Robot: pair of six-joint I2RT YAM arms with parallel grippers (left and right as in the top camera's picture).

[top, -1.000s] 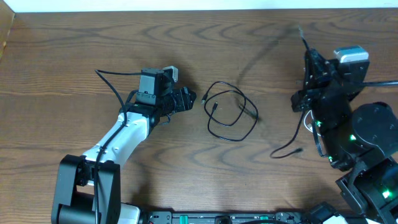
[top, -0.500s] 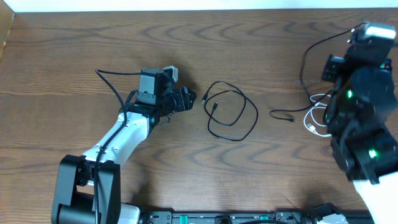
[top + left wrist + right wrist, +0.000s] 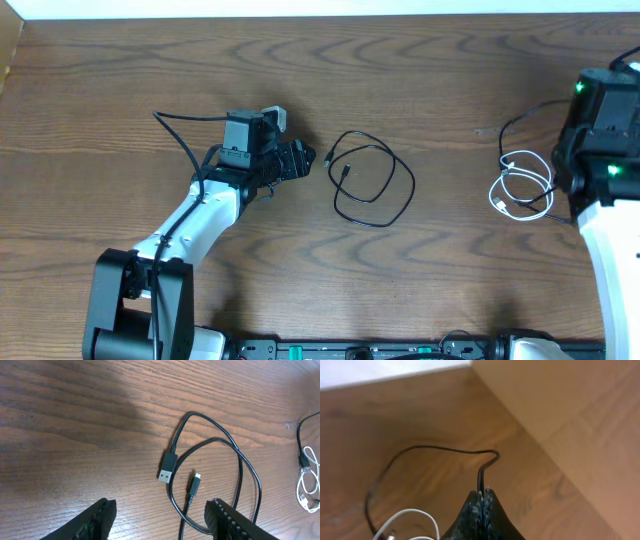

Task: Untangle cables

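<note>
While the left pincer stands spread just beside the looped black cable at the middle of the counter, the right pincer is pressed together on the end of a second black cord at the counter's right side. The white cable lies coiled near it, well apart from the loop

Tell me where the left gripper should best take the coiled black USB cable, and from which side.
Probably the black USB cable just behind its USB-A plug, from above on the left gripper's side. That plug lies flat at the coil's edge, and the cable there crosses no other loop.
</note>
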